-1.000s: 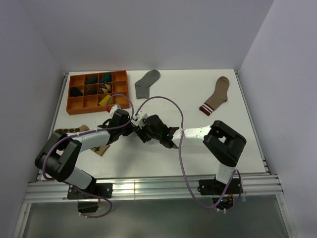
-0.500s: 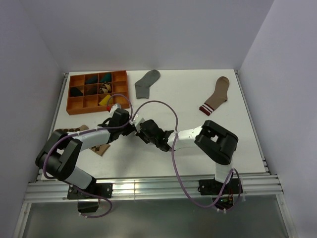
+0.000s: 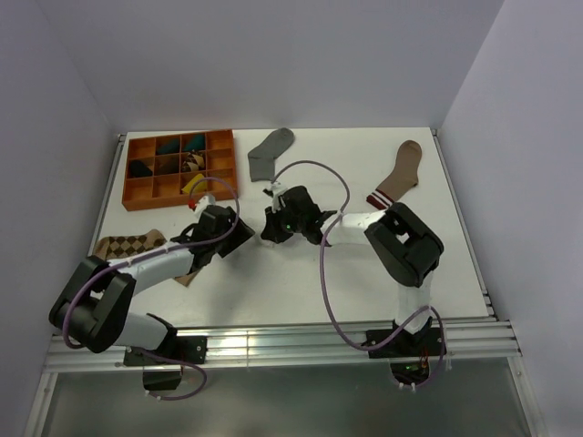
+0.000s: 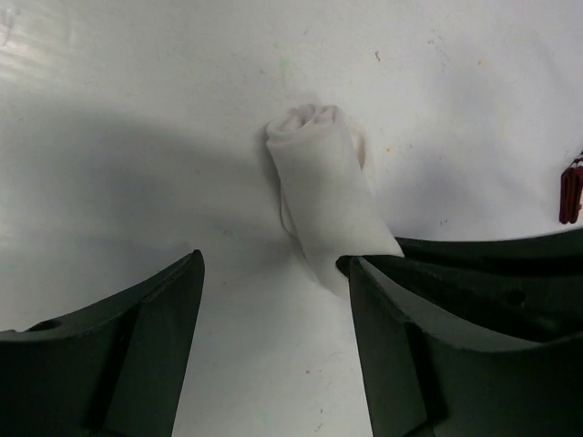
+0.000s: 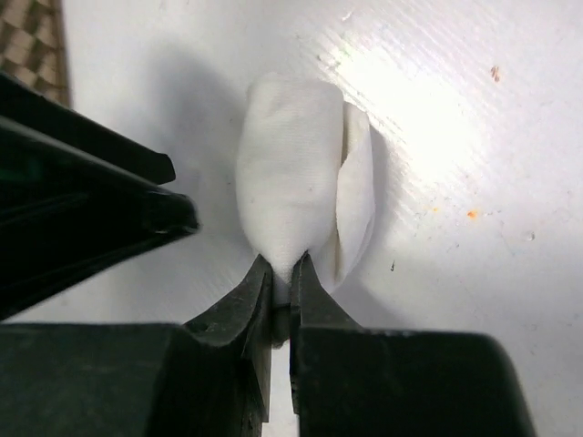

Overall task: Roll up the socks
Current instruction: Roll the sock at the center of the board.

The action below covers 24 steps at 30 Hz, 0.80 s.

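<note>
Seen from the right wrist, my right gripper point(image 5: 281, 273) pinches the rolled white sock point(image 5: 291, 182) by its six-o'clock end, I judge to stop it unrolling, while the left gripper point(image 4: 273, 262) at its nine o'clock stands released and empty.

You're looking down past the left gripper point(image 4: 275, 264): its two dark fingers point(image 4: 118, 355) sit bottom L and bottom R, spread wide, w/ nothing btwn them but bare white table point(image 4: 137, 109). Just beyond lies the white sock point(image 4: 323, 196), rolled into a stubby tube, angled top-L to bottom-R. Its near end meets the tip of the right gripper point(image 4: 373, 255), coming in from the R. Dark red bit point(image 4: 571, 191) at R edge, too cut off to ID
</note>
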Each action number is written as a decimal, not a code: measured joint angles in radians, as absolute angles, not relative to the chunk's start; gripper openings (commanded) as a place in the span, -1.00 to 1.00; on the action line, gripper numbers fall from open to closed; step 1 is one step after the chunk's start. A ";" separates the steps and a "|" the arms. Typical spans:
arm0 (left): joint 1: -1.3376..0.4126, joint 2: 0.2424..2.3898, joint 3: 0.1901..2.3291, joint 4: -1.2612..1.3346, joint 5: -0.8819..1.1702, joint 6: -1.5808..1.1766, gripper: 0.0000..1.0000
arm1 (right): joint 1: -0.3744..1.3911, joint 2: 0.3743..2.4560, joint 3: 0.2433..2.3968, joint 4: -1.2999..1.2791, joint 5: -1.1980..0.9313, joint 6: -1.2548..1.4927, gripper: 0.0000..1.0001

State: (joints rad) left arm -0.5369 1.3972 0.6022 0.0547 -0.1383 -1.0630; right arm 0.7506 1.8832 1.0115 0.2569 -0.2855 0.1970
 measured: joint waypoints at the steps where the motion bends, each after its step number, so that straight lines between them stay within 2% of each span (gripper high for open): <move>1: -0.537 1.381 0.587 0.059 -0.144 -1.070 0.41 | 0.725 1.895 1.016 0.258 -0.341 0.234 -1.00; 7: -0.537 1.309 0.519 0.097 -0.164 -1.100 0.39 | 0.641 1.958 1.044 0.273 -0.551 0.397 -1.00; 13: -0.537 1.348 0.516 0.171 -0.159 -1.129 0.33 | 0.626 2.001 1.055 0.296 -0.684 0.534 -1.00; 24: -0.538 1.428 0.515 0.229 -0.144 -1.208 0.19 | 0.595 2.021 1.053 0.318 -0.744 0.665 -1.00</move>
State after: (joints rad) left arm -0.5377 1.4277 0.5152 0.2287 -0.1440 -1.2076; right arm 0.5949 2.0209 1.0527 0.3180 -0.7441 0.6647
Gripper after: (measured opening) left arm 0.606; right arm 0.117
